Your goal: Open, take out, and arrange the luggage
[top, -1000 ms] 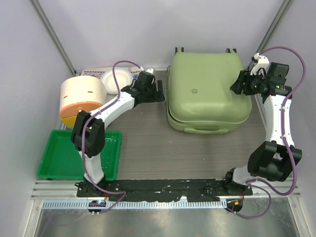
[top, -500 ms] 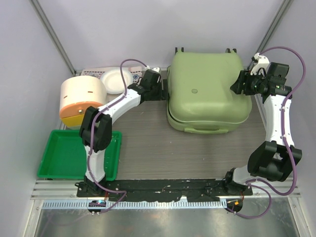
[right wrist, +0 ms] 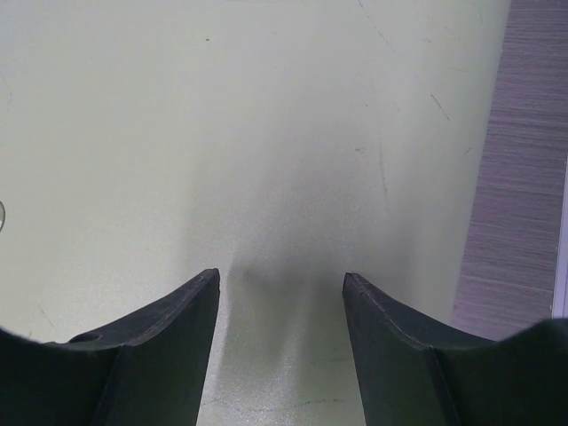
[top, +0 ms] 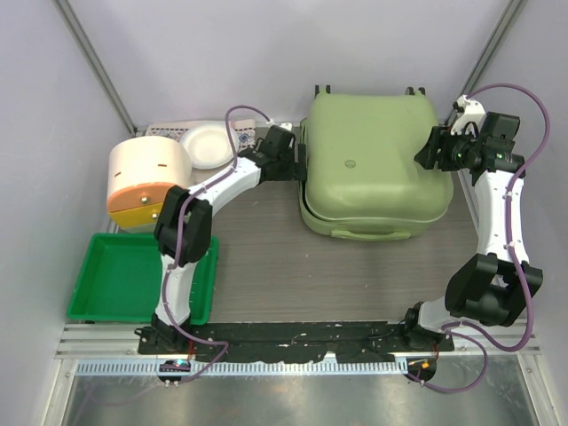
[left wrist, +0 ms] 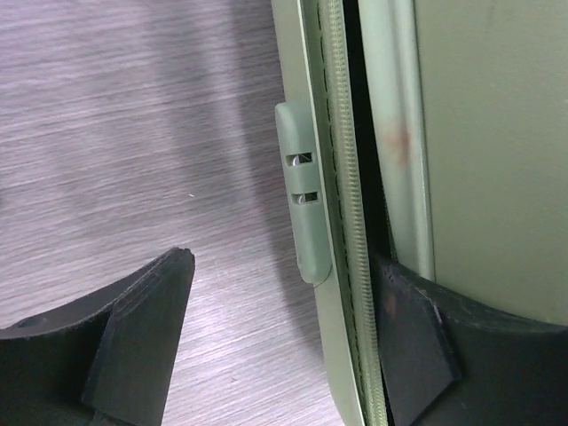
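The luggage (top: 368, 164), a large pale green hard-shell case, lies flat at the back right of the table. My left gripper (top: 297, 156) is at its left side. In the left wrist view the left gripper (left wrist: 282, 259) is open: the right finger (left wrist: 426, 346) sits in the dark seam beside the zipper (left wrist: 342, 177), and the left finger (left wrist: 133, 346) hangs over bare table, apart from the shell. My right gripper (top: 424, 153) hovers over the lid's right part. In its wrist view the right gripper (right wrist: 280, 275) is open with only the pale lid (right wrist: 222, 133) below.
A cream-and-orange round container (top: 146, 177) stands at the left, with a white bowl (top: 206, 145) behind it. A bright green tray (top: 115, 280) lies at the near left. Grey walls close in behind and on both sides.
My left arm has moved slightly right and down at the luggage's left edge, and its jaws have widened a little. The right arm has not moved.
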Available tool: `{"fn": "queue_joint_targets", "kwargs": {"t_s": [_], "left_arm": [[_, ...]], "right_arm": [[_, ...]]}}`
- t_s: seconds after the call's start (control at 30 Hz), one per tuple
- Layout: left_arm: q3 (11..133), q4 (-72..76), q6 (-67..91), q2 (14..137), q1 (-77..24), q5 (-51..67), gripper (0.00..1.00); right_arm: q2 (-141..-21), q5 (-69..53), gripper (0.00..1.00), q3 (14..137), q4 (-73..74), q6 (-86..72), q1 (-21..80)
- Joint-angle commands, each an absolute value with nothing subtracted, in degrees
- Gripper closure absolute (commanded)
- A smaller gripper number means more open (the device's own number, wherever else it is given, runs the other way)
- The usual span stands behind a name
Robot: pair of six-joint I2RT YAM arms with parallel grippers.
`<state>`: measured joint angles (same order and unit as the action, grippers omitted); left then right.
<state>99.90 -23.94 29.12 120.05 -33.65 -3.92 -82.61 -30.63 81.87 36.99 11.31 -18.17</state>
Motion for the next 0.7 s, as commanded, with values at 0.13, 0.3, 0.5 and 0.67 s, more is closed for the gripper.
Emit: {"fn": "queue_joint_targets", "kwargs": {"t_s": [0.13, 0.3, 0.5, 0.67], "left_arm": [[85.5, 6.6, 38.8, 119.3, -30.1, 27.8, 0.1], [81.3, 17.8, 43.0, 116.7, -29.9, 33.4, 0.0], [85.4, 14.0, 38.4, 113.7, -31.2, 30.7, 0.0], [88.0, 6.8, 35.1, 110.3, -32.4, 26.3, 0.01]], "right_arm": [[-80.4, -32.9, 0.34, 83.8, 39.2, 13.4, -18.5], [-79.4, -35.1, 0.34, 85.7, 41.2, 17.7, -17.8], [-75.3, -35.5, 0.34, 88.5, 45.4, 23.7, -11.8], [-71.2, -35.6, 0.34, 88.1, 48.9, 27.3, -6.2]]}}
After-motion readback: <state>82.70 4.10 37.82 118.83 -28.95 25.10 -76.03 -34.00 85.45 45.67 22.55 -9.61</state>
